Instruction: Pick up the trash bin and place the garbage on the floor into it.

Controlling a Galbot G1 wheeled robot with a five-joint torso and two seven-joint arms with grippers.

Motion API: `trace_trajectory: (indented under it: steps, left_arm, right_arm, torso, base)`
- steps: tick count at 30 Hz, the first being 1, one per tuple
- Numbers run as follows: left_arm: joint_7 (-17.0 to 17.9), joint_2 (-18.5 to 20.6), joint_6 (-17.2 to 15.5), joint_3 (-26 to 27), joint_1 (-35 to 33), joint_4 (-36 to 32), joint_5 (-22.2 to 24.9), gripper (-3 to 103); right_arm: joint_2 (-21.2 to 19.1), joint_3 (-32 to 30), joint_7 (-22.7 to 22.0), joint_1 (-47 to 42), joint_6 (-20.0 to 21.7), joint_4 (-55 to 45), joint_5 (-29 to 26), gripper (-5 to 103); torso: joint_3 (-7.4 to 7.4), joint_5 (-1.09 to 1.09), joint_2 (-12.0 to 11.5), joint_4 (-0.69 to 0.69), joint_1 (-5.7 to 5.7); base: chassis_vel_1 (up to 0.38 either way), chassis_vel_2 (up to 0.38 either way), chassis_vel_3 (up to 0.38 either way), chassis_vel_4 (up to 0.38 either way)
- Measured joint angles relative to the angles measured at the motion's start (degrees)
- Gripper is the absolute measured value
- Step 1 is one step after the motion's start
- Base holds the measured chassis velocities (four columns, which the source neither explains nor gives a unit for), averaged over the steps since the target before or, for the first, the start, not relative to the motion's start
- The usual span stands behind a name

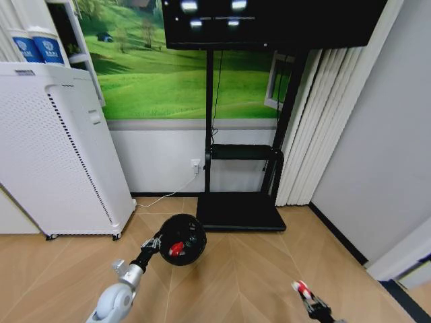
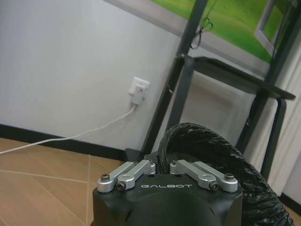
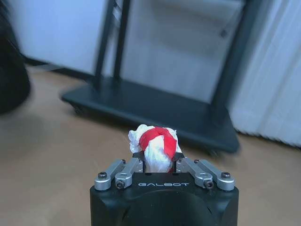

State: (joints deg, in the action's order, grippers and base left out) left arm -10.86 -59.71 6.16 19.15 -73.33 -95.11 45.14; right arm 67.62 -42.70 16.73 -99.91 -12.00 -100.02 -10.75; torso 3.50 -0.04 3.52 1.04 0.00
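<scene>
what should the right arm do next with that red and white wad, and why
Probably swing the right pincer left toward the trash bin. It is shut on the red-and-white piece, while the left pincer holds the bin tipped, its mouth facing the robot, a red piece already inside. A gap of floor separates them.

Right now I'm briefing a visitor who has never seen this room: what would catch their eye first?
Probably the black trash bin, held off the floor by the left gripper clamped on its rim, with a red piece inside. Next, the red-and-white wad pinched in the right gripper, low on the right. Behind stands a tall white perforated appliance.
</scene>
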Motion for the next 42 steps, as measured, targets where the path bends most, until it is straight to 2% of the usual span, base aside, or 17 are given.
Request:
trace_trajectory:
  steps: [1,3,4,6,7,11,13,15,20,22,26,30,33,34,38,41,42]
  left_arm:
    - [0.0,0.0,0.0,0.0,0.0,0.0,0.0,7]
    - [-0.75,1.99,-0.02,-5.17,2.51,0.95,0.1,7]
    - [-0.75,1.99,-0.02,-5.17,2.51,0.95,0.1,7]
    - [-2.53,3.98,-0.03,-10.68,5.95,1.94,-0.16,7]
    - [-2.53,3.98,-0.03,-10.68,5.95,1.94,-0.16,7]
    - [-7.34,6.22,0.07,-20.14,11.77,3.71,0.55,7]
    - [-8.23,6.27,0.07,-21.16,12.37,3.94,0.42,7]
    - [-10.38,5.97,0.06,-24.9,14.43,4.91,-0.16,7]
    - [-10.53,4.08,0.06,-29.82,16.88,6.52,0.24,7]
    - [-10.8,2.81,0.1,-33.64,18.6,7.46,0.46,7]
    - [-10.84,2.04,0.13,-35.45,19.66,7.86,0.69,7]
    - [-10.74,1.45,0.13,-35.95,20.35,8.03,0.89,7]
    - [-10.55,1.66,0.14,-35.21,20.34,7.5,1.43,7]
    - [-10.55,1.66,0.14,-35.21,20.34,7.5,1.43,7]
    - [-10.49,1.86,0.15,-34.26,19.86,7.03,1.72,7]
    - [-10.26,1.7,0.14,-33.43,19.8,6.88,2.06,7]
    - [-10.26,1.7,0.14,-33.43,19.8,6.88,2.06,7]
  right_arm:
    - [0.0,0.0,0.0,0.0,0.0,0.0,0.0,26]
    - [0.33,2.95,1.13,-3.15,-0.66,-7.68,0.93,26]
    - [0.33,2.95,1.13,-3.15,-0.66,-7.68,0.93,26]
    - [0.99,5.27,2.8,-4.84,-1.17,-12.36,3.07,26]
    - [0.99,5.27,2.8,-4.84,-1.17,-12.36,3.07,26]
    - [2.46,10.02,3.4,-5.16,-1.81,-15.46,8.8,26]
    - [2.57,10.62,3.4,-5.0,-1.88,-15.41,9.28,26]
    - [2.69,12.04,3.4,-4.8,-1.91,-15.41,10.12,26]
    - [2.77,13.12,3.65,-4.73,-1.92,-15.45,10.84,26]
    - [2.75,13.84,4.03,-4.73,-2.17,-15.1,11.56,26]
    - [2.74,14.46,4.23,-4.63,-2.25,-15.02,11.84,26]
    - [2.89,14.92,4.85,-3.83,-2.7,-14.46,11.83,31]
    - [2.93,15.5,4.89,-2.66,-2.97,-14.04,10.81,47]
    - [2.93,15.5,4.89,-2.66,-2.97,-14.04,10.81,47]
    - [2.9,15.55,4.89,-2.01,-2.93,-13.95,10.15,58]
    - [2.88,15.31,4.88,-2.06,-2.73,-13.96,9.72,74]
    - [2.88,15.31,4.88,-2.06,-2.73,-13.96,9.72,74]
  torso:
    - [0.0,0.0,0.0,0.0,0.0]
    - [0.0,0.02,0.0,-0.01,0.0]
    - [0.0,0.02,0.0,-0.01,0.0]
    - [0.0,0.02,0.0,0.02,0.0]
    - [0.0,0.02,0.0,0.02,0.0]
    - [0.0,0.05,0.0,0.01,0.0]
    - [0.0,0.05,0.0,0.0,0.0]
    - [0.0,0.05,0.0,0.01,0.0]
    - [0.0,0.03,0.0,0.0,0.0]
    - [0.0,0.03,0.0,0.01,0.0]
    - [0.0,0.04,0.0,0.02,0.0]
    - [0.0,0.04,0.0,0.01,0.0]
    - [0.0,0.05,0.0,0.01,0.0]
    - [0.0,0.05,0.0,0.01,0.0]
    - [0.0,0.05,0.0,0.0,0.0]
    - [0.0,0.04,0.0,0.0,0.0]
    - [0.0,0.04,0.0,0.0,0.0]
  base:
    - [0.0,0.0,0.0,0.0]
    - [0.0,0.0,0.0,0.0]
    - [0.0,0.0,0.0,0.0]
    - [0.0,0.0,0.0,0.0]
    - [0.0,0.0,0.0,0.0]
    - [0.0,0.0,0.0,0.0]
    - [0.0,0.0,0.0,0.0]
    - [0.0,0.0,0.0,0.0]
    - [0.0,0.0,0.0,0.0]
    - [0.0,0.0,0.0,0.0]
    - [0.0,0.0,0.0,0.0]
    - [0.0,0.0,0.0,0.0]
    - [0.0,0.0,0.0,0.0]
    - [0.0,0.0,0.0,0.0]
    - [0.0,0.0,0.0,0.0]
    - [0.0,0.0,0.0,0.0]
    - [0.0,0.0,0.0,0.0]
